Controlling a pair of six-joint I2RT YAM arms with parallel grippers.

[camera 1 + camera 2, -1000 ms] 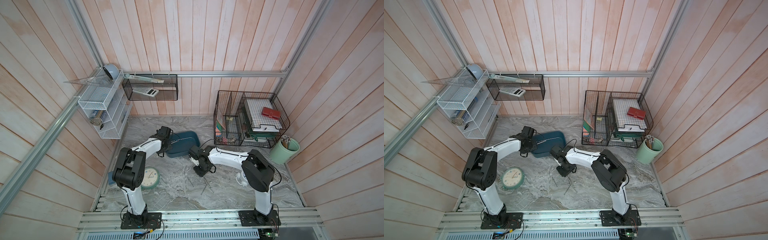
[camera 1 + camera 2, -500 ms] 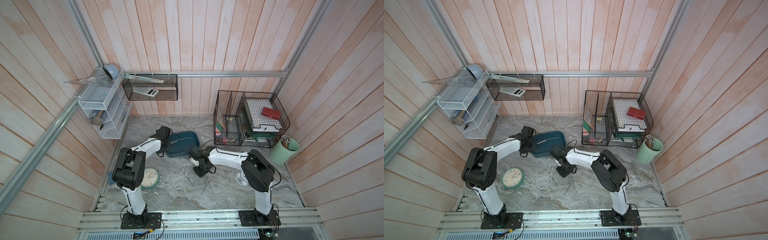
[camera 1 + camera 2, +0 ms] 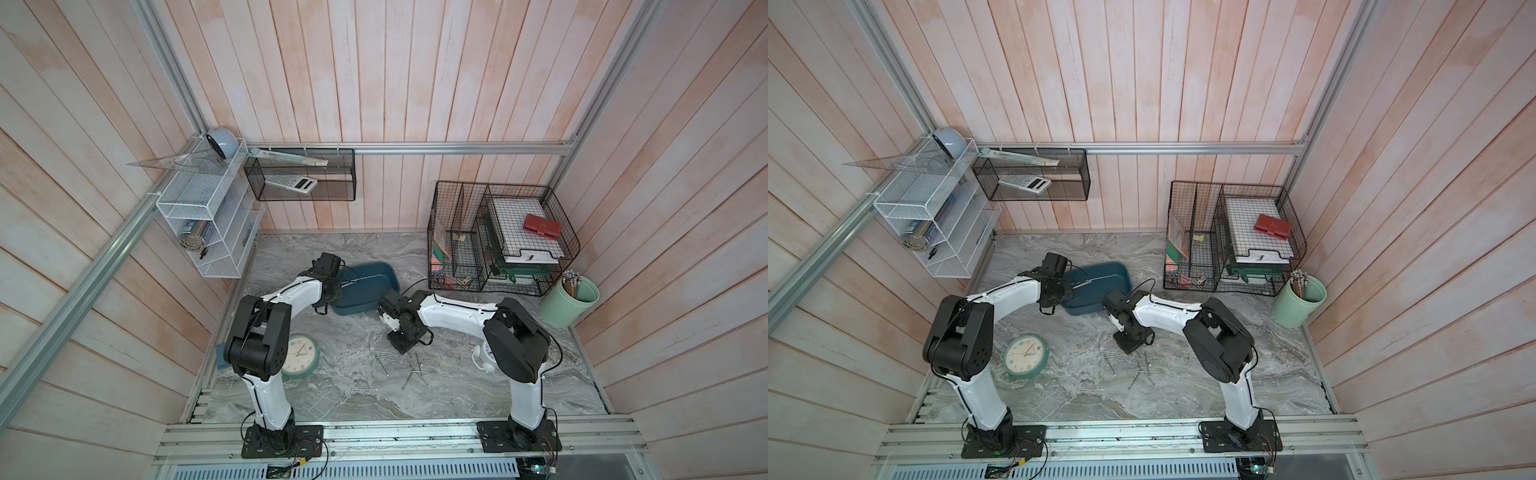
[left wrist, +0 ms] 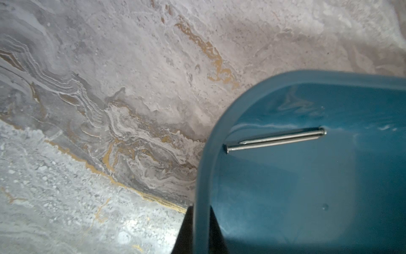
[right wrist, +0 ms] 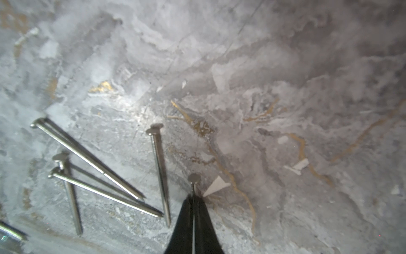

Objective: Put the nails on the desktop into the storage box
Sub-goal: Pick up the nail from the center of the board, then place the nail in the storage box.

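Observation:
The teal storage box (image 3: pixel 365 286) (image 3: pixel 1100 282) lies on the marble desktop (image 3: pixel 457 374), with two nails (image 4: pixel 274 139) inside it. My left gripper (image 4: pixel 201 209) (image 3: pixel 332 297) is shut on the box's rim (image 4: pixel 201 176), one finger on each side of the wall. My right gripper (image 5: pixel 193 198) (image 3: pixel 401 343) is down at the desktop, shut on a nail (image 5: pixel 193 178) whose head sticks out past the fingertips. Several loose nails (image 5: pixel 87 157) (image 3: pixel 415 372) (image 3: pixel 1144 370) lie just beside it.
A green-rimmed clock (image 3: pixel 299 356) lies flat by the left arm's base. A white object (image 3: pixel 484 357) sits behind the right arm. Black wire baskets (image 3: pixel 498 237) and a mint-green cup (image 3: pixel 569 301) stand at the back right. A white wire shelf (image 3: pixel 208 220) hangs on the left wall.
The right gripper's jaws have closed on the nail. Both arms stay where they were, and the left gripper keeps its hold on the box rim.

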